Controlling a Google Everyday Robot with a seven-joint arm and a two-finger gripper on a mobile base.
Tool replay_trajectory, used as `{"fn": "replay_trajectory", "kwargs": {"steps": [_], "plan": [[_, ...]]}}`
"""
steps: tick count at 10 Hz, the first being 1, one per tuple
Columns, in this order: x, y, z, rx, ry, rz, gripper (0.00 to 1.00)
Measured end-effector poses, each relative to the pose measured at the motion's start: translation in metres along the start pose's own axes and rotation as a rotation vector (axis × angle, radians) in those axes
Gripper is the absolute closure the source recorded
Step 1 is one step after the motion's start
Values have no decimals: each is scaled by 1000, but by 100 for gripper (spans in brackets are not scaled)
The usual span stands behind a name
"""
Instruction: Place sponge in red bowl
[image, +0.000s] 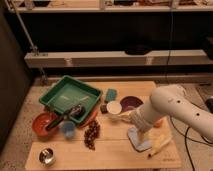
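Observation:
The teal-green sponge (110, 94) lies on the wooden table (110, 155), just right of the green tray and behind the white cup (113, 107). At the left, in front of the tray, sits the orange-red bowl (43, 125) with a dark utensil lying across it. My white arm (170, 106) comes in from the right. Its gripper (128, 117) hangs high over the table in front of the white cup and the purple bowl (131, 103), a short way in front of the sponge and far right of the red bowl.
A big green tray (67, 95) fills the back left, with a dark object (75, 111) at its front edge. A blue cup (67, 129), a dark berry cluster (91, 134), a metal cup (47, 156), a grey-blue cloth (137, 141) and a yellow item (160, 143) lie across the front.

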Motion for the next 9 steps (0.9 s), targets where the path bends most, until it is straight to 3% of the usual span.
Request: {"fn": "replay_trajectory", "kwargs": {"steps": [2, 4, 5, 7, 9], "plan": [[3, 0, -1, -4, 6, -1, 20], [15, -12, -10, -71, 51, -58, 20], [24, -26, -18, -105, 58, -142, 20], [35, -55, -31, -166, 25, -346, 20], [41, -67, -39, -205, 1, -455, 20]]}}
